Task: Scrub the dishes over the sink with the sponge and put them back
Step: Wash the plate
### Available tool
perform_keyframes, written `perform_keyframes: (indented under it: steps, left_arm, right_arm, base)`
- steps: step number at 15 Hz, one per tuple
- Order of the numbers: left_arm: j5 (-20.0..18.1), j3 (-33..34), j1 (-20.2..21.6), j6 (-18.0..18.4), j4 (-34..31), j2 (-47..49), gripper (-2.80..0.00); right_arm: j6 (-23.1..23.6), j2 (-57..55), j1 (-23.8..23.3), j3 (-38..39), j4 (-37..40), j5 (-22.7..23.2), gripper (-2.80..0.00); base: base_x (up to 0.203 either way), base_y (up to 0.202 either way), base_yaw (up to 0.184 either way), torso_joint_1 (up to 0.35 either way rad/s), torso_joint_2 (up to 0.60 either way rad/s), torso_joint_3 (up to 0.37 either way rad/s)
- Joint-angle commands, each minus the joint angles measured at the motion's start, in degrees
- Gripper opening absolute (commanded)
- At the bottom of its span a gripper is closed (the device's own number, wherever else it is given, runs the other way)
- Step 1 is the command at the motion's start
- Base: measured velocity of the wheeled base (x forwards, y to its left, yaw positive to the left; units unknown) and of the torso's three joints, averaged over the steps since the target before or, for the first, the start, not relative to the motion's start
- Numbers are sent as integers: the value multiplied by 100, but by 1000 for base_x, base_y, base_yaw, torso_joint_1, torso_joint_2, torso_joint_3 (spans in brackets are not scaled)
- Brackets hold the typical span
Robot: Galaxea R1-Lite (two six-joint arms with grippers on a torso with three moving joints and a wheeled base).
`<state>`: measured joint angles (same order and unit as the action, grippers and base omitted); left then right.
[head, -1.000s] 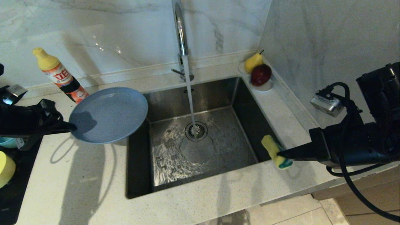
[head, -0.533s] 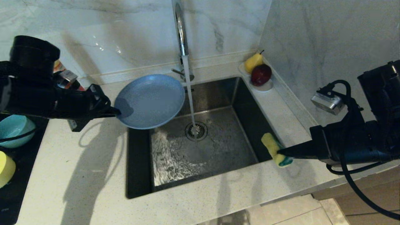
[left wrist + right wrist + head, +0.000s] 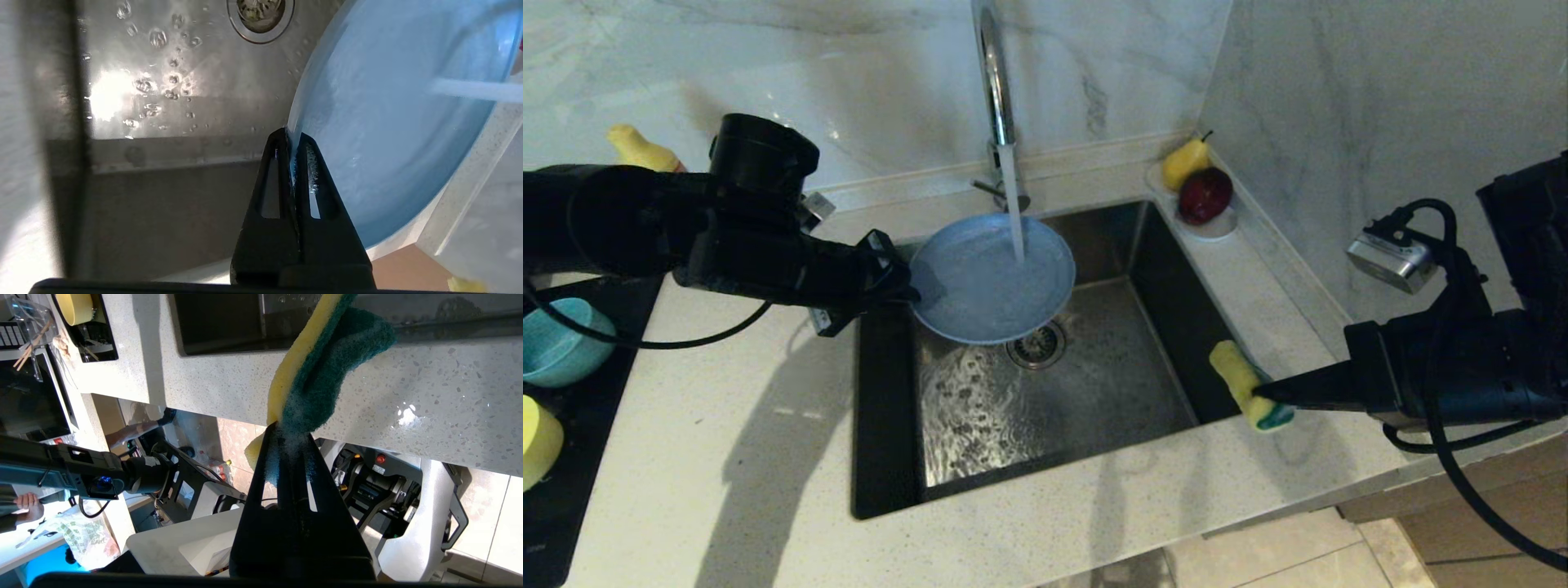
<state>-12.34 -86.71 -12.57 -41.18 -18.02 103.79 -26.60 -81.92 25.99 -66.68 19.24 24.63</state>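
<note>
The grey-blue plate [image 3: 992,278] [image 3: 392,122] hangs over the steel sink [image 3: 1094,384], tilted under the running stream from the faucet [image 3: 992,90]. My left gripper [image 3: 913,287] [image 3: 292,141] is shut on the plate's left rim. At the sink's right edge my right gripper [image 3: 1258,396] [image 3: 290,430] is shut on the sponge [image 3: 1245,384] [image 3: 322,371], green face and yellow foam showing. The teal bowl [image 3: 556,351] and yellow bowl [image 3: 539,441] sit on the black mat at far left.
A small white dish with a pear and a red apple [image 3: 1205,196] stands at the sink's back right corner. A yellow-capped detergent bottle [image 3: 637,147] shows behind my left arm. Water pools on the sink floor around the drain [image 3: 1037,347]. A marble wall rises on the right.
My left arm has swung right with the plate, from over the counter to over the sink, and the stream now strikes the plate. The right gripper and sponge have barely moved.
</note>
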Motion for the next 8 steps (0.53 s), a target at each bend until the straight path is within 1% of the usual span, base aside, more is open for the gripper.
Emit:
perform_keyframes:
  steps: [1, 4, 8]
  left_arm:
    - [-8, -102, -168, -49, -2, 282, -280]
    - [-10, -162, -454, -48, 37, 442, -280]
    - [-6, -180, -819, -63, 263, 637, -280]
  right_arm:
    - [-12, 39, 3, -12, 10, 15, -280]
    - [-12, 80, 3, -12, 10, 15, -280]
    - [-12, 192, -6, 14, 10, 15, -280]
  base:
    - [0, 0, 0, 0, 0, 0]
    - [0, 0, 0, 0, 0, 0]
    - [0, 0, 0, 0, 0, 0]
